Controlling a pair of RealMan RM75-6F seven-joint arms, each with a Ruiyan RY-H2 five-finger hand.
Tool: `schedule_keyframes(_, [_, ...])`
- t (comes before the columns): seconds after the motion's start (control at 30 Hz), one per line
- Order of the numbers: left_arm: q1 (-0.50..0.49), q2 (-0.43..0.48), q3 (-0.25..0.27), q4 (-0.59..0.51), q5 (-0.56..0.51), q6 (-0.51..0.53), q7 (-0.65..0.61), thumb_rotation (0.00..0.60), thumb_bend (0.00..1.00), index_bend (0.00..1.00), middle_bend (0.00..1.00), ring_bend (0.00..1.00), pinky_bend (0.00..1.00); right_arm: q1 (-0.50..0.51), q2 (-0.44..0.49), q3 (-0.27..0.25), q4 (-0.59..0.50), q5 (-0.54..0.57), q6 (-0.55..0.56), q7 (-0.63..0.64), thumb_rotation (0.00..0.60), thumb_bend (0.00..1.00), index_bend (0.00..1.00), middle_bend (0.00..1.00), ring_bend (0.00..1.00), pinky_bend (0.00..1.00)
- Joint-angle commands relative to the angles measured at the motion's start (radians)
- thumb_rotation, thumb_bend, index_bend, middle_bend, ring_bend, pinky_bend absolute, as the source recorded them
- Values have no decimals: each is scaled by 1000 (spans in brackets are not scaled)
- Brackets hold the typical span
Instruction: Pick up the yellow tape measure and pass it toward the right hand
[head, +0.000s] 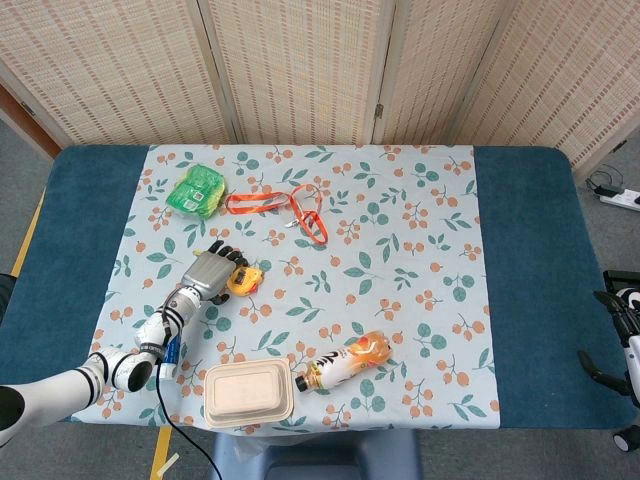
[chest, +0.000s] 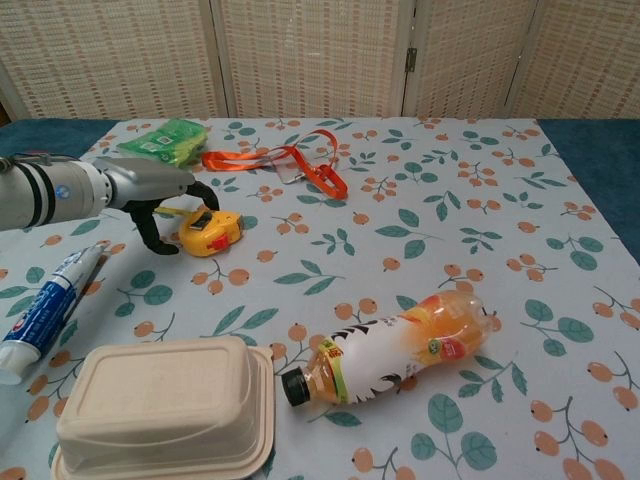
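While the yellow tape measure (chest: 209, 231) lies on the tablecloth (chest: 400, 240), touched by the curled but unclosed left hand (chest: 165, 200), fingers should be wrapped around both sides before lifting.

Our left hand (head: 207, 274) has a grey metallic back and black fingers (chest: 158, 240). Behind it our left arm (head: 95, 372) is built of white and silver cylindrical segments parted by dark rings, with a black cable (head: 178, 434) trailing off it. Our right hand (head: 617, 318), at the frame's edge, shows black fingers on a white body.
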Motion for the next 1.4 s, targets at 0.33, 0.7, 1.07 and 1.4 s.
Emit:
schedule_keyframes(0.33, [3, -26, 5, 8, 2, 20, -5, 600, 348, 287, 245, 171, 0, 0, -4, 0, 10, 1, -7, 7, 600, 362, 138, 160, 200, 85])
schedule_keyframes(0.7, [27, -50, -22, 23, 61, 103, -95, 600, 343, 432, 407, 299, 7, 3, 5, 4, -4, -11, 0, 21, 600, 362, 137, 169, 204, 85])
schedule_keyframes(1.07, [46, 30, -74, -201, 75, 206, -94, 600, 343, 450, 438, 324, 35, 114, 27, 53, -132, -58, -77, 11, 600, 361, 187, 133, 108, 80])
schedule_keyframes(1.4, [17, 56, -141, -451, -39, 286, 60, 600, 342, 451, 462, 346, 34, 336, 7, 148, -297, 40, -345, -13, 600, 362, 350, 2, 0, 0])
